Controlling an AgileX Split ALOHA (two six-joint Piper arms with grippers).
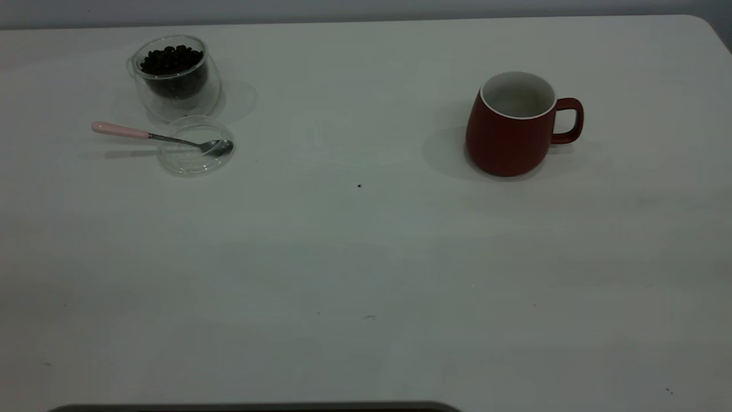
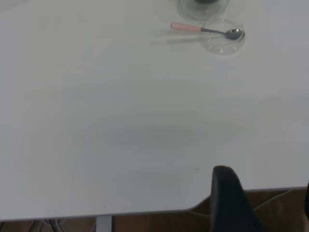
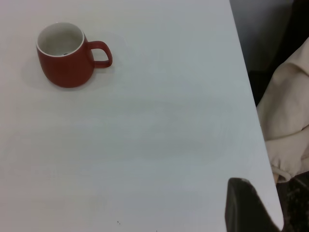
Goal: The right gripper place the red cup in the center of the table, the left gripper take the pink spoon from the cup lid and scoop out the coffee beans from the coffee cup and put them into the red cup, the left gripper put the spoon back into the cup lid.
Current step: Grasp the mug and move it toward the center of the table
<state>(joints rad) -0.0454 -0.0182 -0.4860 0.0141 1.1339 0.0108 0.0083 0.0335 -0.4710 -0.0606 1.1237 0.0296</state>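
The red cup (image 1: 509, 134) stands upright at the right of the table, handle to the right; it also shows in the right wrist view (image 3: 65, 55). A glass coffee cup (image 1: 174, 77) with dark beans stands at the far left. In front of it lies a clear cup lid (image 1: 195, 146) with the pink-handled spoon (image 1: 137, 133) resting across it, bowl in the lid; the left wrist view shows the spoon (image 2: 193, 28) and lid (image 2: 222, 38) far off. My left gripper (image 2: 270, 203) is open and empty at the table's edge. My right gripper (image 3: 248, 208) is far from the red cup.
A small dark speck (image 1: 359, 185) lies near the table's middle. A beige cloth (image 3: 289, 111) hangs beyond the table's edge beside the right arm. Neither arm shows in the exterior view.
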